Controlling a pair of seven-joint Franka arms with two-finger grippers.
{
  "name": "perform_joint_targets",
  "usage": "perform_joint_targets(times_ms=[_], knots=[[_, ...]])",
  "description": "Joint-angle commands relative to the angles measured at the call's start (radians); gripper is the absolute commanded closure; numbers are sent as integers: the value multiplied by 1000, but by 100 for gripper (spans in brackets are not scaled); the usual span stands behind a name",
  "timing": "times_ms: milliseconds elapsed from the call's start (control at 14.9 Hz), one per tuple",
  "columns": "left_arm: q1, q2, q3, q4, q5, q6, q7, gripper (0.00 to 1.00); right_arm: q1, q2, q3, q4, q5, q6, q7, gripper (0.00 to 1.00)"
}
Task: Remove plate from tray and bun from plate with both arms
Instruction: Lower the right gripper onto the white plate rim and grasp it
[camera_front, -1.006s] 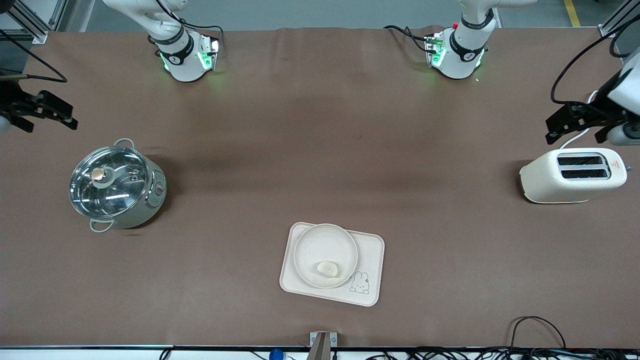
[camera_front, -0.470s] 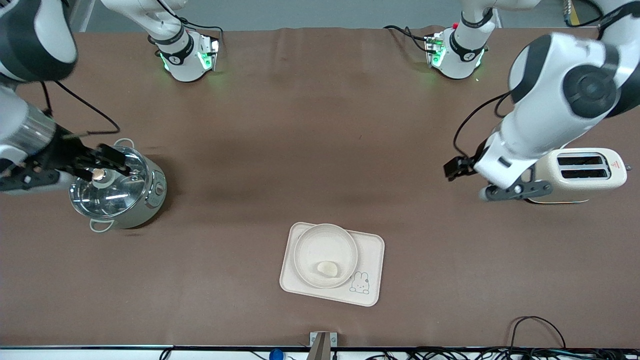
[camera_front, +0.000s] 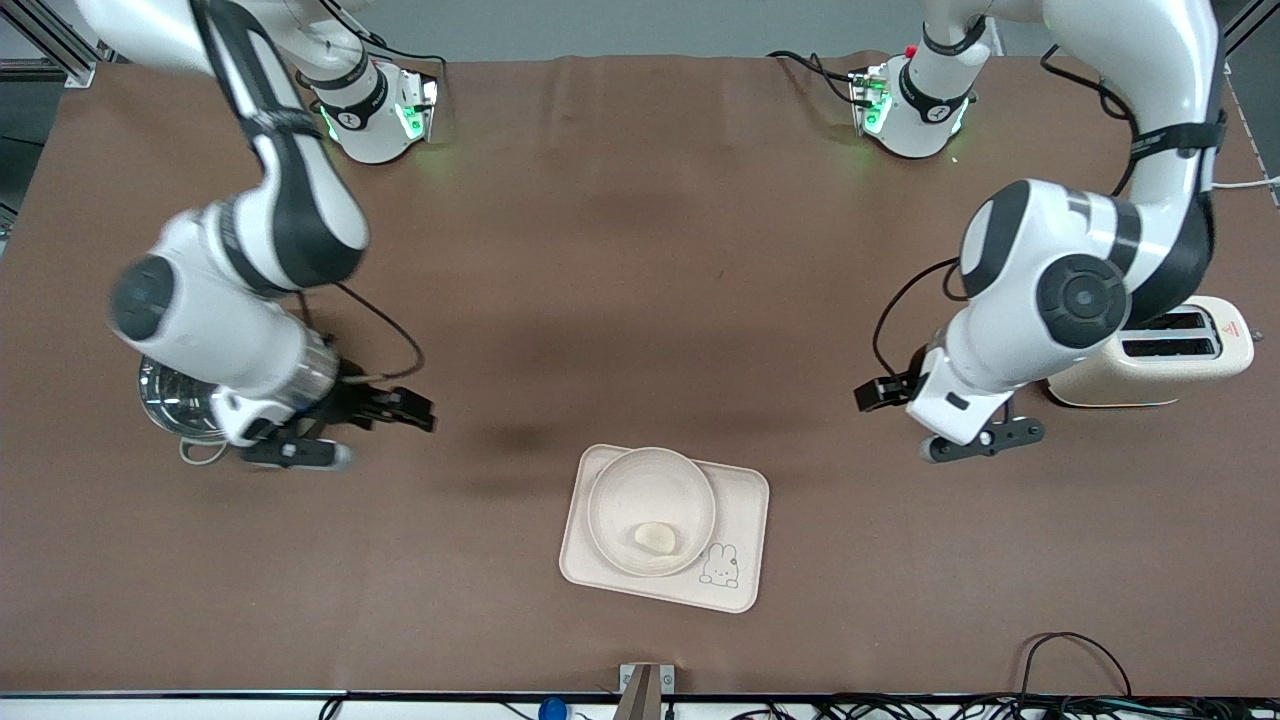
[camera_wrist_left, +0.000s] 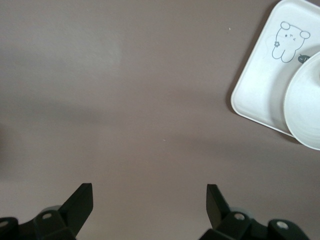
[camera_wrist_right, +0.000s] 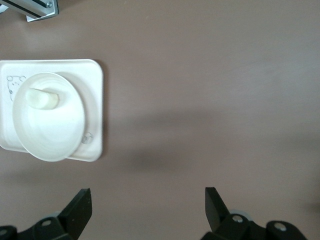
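Bench (camera_front: 640, 250) surface is covered in brown cloth, and both arms reach out over it. Toward the right arm's end stands a steel pot (camera_front: 175, 410), mostly hidden under the right arm (camera_front: 250, 290). The right end effector (camera_front: 400, 410) hangs over bare cloth between the pot and the tray, its fingers (camera_wrist_right: 80, 210) spread wide apart and gripping nothing. At mid-bench, near the front camera's edge, lies a rectangular cream tray (camera_front: 735, 520) with a rabbit drawing (camera_front: 718, 566). The plate (camera_front: 651, 510) rests on the tray, toward its right-arm end, and the bun (camera_front: 655, 538) lies in the plate on the part nearest the front camera. The left end effector (camera_front: 885, 392) hangs over bare cloth between the tray and a cream toaster (camera_front: 1160, 365), its fingers (camera_wrist_left: 82, 202) likewise wide apart and empty. The left arm (camera_front: 1070, 290) partly covers the toaster, which stands toward the left arm's end of the bench.
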Motion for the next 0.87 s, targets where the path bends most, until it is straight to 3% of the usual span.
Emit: perform_joint_targets(times_ms=[0, 134, 335, 604, 671, 805], knots=[[-27, 6, 4, 21, 4, -1, -46, 0, 84, 161, -9, 111, 104, 88, 95, 0], [-24, 8, 4, 18, 4, -1, -46, 0, 121, 308, -9, 226, 116, 229, 181, 0], [-24, 8, 4, 18, 6, -1, -47, 0, 187, 490, -14, 419, 107, 258, 274, 0], [-24, 8, 4, 18, 6, -1, -47, 0, 206, 593, -14, 501, 110, 332, 342, 2], [-23, 8, 4, 18, 6, -1, -47, 0, 212, 620, -12, 526, 110, 347, 354, 7], [-21, 8, 4, 18, 6, 1, -47, 0, 217, 654, -12, 555, 109, 347, 351, 28]])
